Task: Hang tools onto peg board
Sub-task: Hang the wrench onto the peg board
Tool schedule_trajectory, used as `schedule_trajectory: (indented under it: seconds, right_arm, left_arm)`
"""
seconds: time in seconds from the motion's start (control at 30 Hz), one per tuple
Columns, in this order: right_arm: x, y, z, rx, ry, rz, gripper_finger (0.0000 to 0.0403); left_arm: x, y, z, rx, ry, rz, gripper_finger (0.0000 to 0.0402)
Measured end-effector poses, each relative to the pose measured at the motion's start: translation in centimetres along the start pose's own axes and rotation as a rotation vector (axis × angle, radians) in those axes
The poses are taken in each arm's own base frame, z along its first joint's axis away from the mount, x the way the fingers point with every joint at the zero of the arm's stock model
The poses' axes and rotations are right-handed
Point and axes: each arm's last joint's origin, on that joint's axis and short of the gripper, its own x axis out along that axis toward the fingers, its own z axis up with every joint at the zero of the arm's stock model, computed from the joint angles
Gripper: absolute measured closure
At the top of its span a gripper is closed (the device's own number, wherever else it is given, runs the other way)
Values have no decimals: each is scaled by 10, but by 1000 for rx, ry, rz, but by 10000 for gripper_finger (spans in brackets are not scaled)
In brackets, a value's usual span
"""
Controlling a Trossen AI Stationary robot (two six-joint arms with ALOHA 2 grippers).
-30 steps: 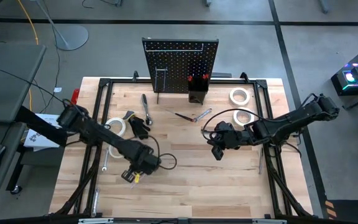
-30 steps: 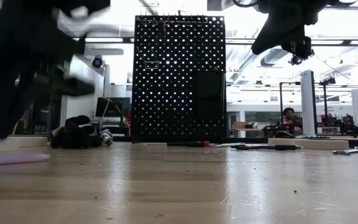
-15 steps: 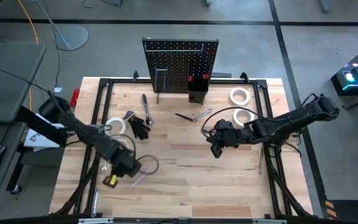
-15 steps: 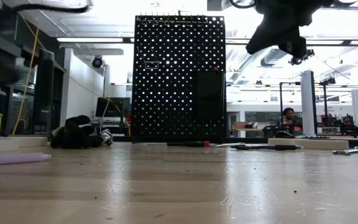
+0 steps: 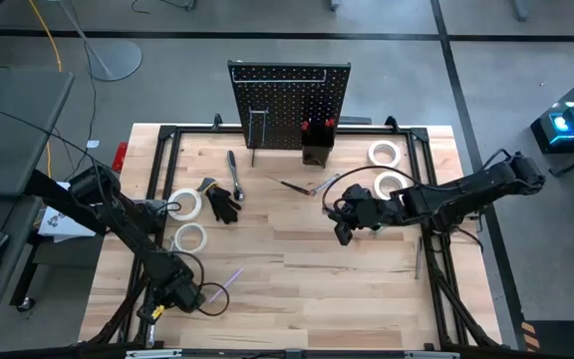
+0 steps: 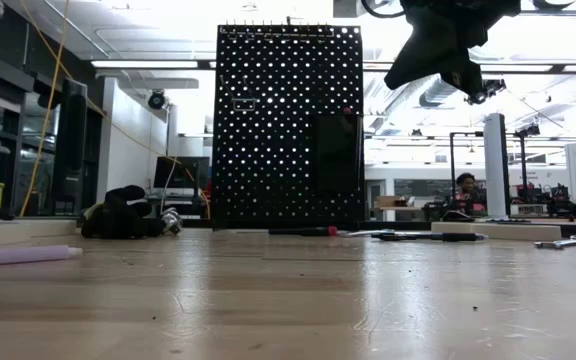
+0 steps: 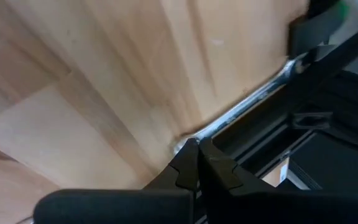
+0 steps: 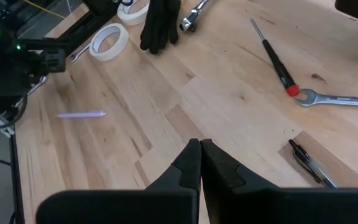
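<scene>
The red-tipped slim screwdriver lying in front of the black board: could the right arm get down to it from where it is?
Probably yes. The right end effector, shut and empty, hangs near the red-tipped slim screwdriver, with only bare wooden tabletop between; the silver wrench lies beside it, apart.

Black peg board (image 5: 289, 103) w/ grid of small holes; black bin (image 5: 316, 153) w/ red handles above. Light wood tabletop (image 5: 297, 269) in plank stripes, black frame; white tape rolls (image 5: 385, 153), black glove (image 5: 224, 204), silver wrench (image 8: 334, 98). Dark screwdriver (image 8: 272, 55) w/ red tip, lilac pen (image 5: 224, 282), both end effectors black.
</scene>
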Motion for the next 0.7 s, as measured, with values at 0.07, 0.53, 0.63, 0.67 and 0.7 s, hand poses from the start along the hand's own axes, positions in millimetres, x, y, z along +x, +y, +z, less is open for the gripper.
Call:
schedule_trajectory:
  seconds: [0.07,0.53,0.63,0.67,0.7]
  right_arm:
    - [1,-1,1,4,-2,-4,403]
    - [2,-3,4,42,-11,-8,403]
    - [2,-3,4,52,-13,-9,403]
    - [2,-3,4,53,-15,-11,403]
    - [2,-3,4,53,-16,-11,403]
  left_arm:
    - [5,0,-2,-2,20,8,401]
    - [26,0,-12,43,53,-66,401]
    - [27,1,-11,37,39,-69,401]
    - [27,1,-10,37,33,-71,401]
    - [27,1,-10,37,30,-68,401]
